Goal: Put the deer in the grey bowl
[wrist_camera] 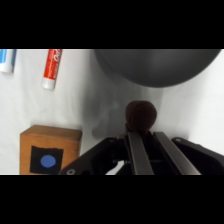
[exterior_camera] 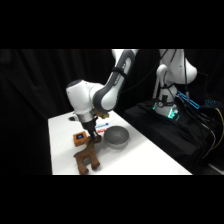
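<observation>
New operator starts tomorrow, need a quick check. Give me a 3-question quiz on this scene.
1. True or false: the deer already lies inside the grey bowl.
2. What mark does the orange-brown cube carry? A) a blue dot on a black square B) a red cross C) a green stripe
3. Fill in: in the wrist view, the tool points at the deer, and just beyond the deer is the ____.
Key: 1 false, it is held in the gripper beside the bowl; 2 A; 3 grey bowl.
</observation>
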Motion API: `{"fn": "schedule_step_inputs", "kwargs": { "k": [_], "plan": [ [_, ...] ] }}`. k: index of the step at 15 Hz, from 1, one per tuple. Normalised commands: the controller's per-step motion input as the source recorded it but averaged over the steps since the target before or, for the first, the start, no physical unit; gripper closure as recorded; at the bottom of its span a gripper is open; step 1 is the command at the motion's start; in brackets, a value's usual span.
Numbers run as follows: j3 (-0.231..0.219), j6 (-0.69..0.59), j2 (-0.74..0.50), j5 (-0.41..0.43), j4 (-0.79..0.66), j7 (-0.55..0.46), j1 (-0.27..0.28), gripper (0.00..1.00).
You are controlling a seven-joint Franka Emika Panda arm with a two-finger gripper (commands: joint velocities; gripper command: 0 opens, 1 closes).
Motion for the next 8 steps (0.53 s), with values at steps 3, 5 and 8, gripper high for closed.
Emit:
{"fn": "schedule_step_inputs", "kwargs": {
  "k": [3,5,8],
  "plan": [
    [-0.086,-0.15,-0.67,-0.117,-0.43,0.15,0.150,0.92],
    [-0.100,-0.15,-0.66,-0.137,-0.46,0.14,0.121,0.92],
    [-0.099,-0.11,-0.62,-0.131,-0.47,0.11,0.085,0.92]
  ]
}}
